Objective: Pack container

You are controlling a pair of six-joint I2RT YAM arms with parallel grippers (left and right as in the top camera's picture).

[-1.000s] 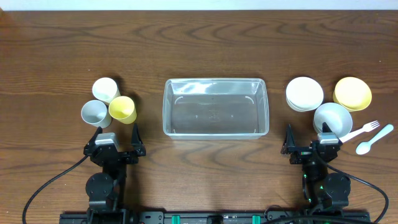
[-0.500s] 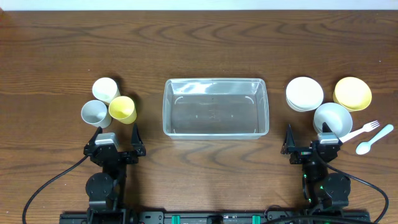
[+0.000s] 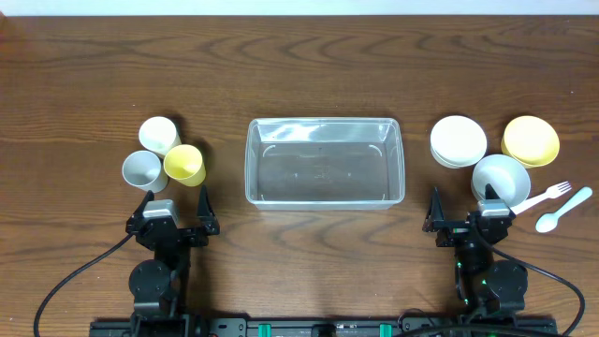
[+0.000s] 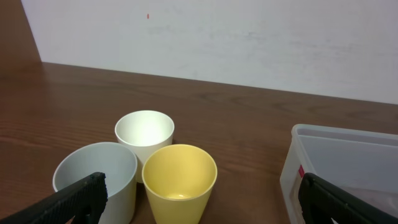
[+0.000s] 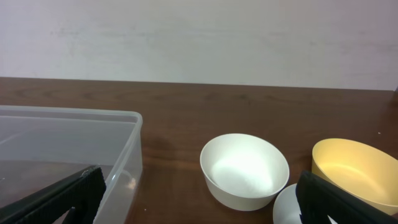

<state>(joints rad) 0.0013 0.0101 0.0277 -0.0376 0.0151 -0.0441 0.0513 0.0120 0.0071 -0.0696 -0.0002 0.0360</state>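
Container ahead between left claw and right claw

The worktop carries three cups: a white cup, a grey cup and a yellow cup. There are also three bowls: a white bowl, a yellow bowl and a pale bluish-white bowl. Besides these there is one clear container, one white fork and one pale blue spoon, which makes nine things in all.
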